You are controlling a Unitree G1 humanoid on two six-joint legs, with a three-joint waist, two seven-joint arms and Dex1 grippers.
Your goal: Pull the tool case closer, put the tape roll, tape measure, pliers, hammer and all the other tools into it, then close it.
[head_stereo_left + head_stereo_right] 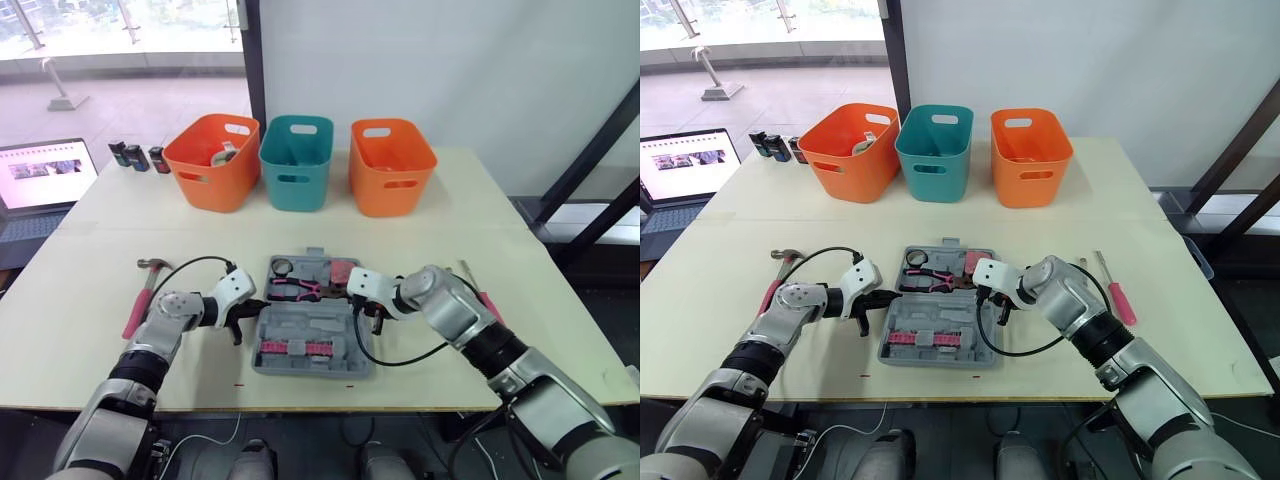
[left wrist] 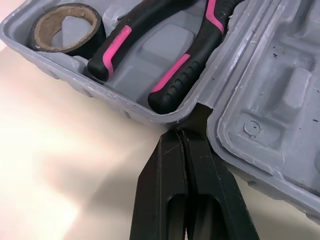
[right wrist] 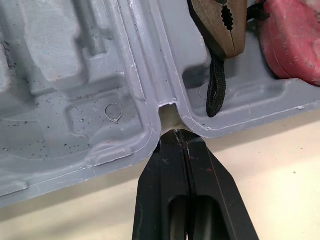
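Arms converge, left pincer (image 2: 181, 134) and right pincer (image 3: 181, 132) closed beside tool case (image 1: 312, 325).

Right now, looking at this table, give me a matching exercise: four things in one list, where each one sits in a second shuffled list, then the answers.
Things:
1. hammer
2. pliers
3. screwdriver
4. teal basket

Places:
A. inside the open tool case
B. on the table, right of the case
C. between two orange baskets
D. on the table, left of the case

Pairs: 1-D, 2-A, 3-B, 4-C
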